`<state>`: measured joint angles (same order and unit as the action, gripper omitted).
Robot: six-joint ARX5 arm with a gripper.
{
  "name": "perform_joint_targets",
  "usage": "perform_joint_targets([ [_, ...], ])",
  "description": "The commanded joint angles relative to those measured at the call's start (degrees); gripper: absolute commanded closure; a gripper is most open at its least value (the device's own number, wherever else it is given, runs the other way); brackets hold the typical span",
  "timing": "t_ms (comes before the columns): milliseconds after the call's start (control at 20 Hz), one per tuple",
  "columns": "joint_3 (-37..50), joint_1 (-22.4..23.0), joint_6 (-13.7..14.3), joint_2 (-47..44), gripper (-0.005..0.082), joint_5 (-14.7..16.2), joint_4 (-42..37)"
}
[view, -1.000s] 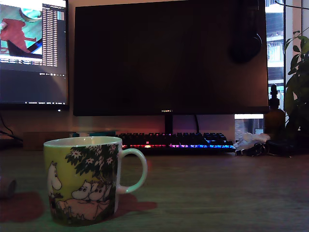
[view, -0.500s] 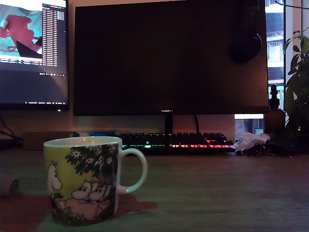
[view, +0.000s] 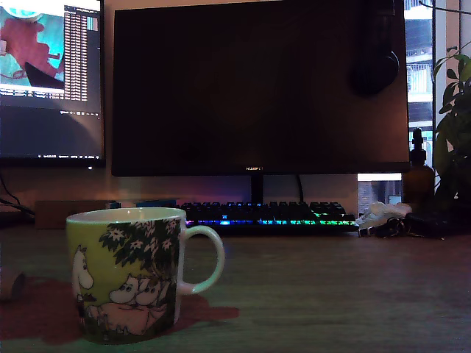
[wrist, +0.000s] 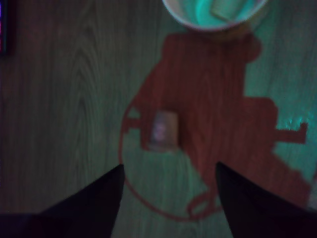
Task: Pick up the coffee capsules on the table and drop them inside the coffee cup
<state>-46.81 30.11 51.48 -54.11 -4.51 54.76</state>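
In the wrist view a pale coffee capsule (wrist: 162, 130) lies on its side on the wood-grain table (wrist: 59, 99), inside a reddish shadow. My gripper (wrist: 169, 166) is open and hangs above the table, its two dark fingers (wrist: 99, 198) just short of the capsule and holding nothing. Beyond the capsule is the coffee cup (wrist: 198, 22), and its white inside holds another pale capsule (wrist: 225, 7). The exterior view shows the yellow-green cup (view: 125, 272) with its white handle toward that view's right. A small dim shape (view: 16, 285) sits at the exterior view's left edge. The gripper is out of the exterior view.
Behind the cup stand a large dark monitor (view: 257, 88), a second lit screen (view: 48, 73) and a keyboard (view: 268, 215) with coloured backlight. A dark bottle (view: 418, 176), a plant (view: 455, 125) and some clutter (view: 383, 217) sit at the exterior view's right.
The reddish shadow on the table left of the cup has shifted and spread toward the cup. The small shape at the left edge has darkened. The cup has not moved.
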Motion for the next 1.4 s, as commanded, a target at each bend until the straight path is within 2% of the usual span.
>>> perform_joint_targets([
  [0,-0.48,-1.03,2.16,-2.12,0.0237,1.31,-0.87],
  [50,-0.50,-1.55,3.06,-3.15,0.0237,1.57,-1.20],
  [300,-0.76,-4.00,3.45,-7.89,0.0239,2.19,-2.95],
  [500,-1.42,-5.05,3.65,-10.80,0.0239,3.80,-3.98],
  [600,-1.42,-5.73,3.61,-12.46,0.0239,5.84,-4.37],
  [950,-1.42,-7.56,4.52,-18.78,0.0239,8.09,-8.52],
  [1350,-1.42,-8.11,4.50,-26.08,0.0239,9.64,-10.51],
])
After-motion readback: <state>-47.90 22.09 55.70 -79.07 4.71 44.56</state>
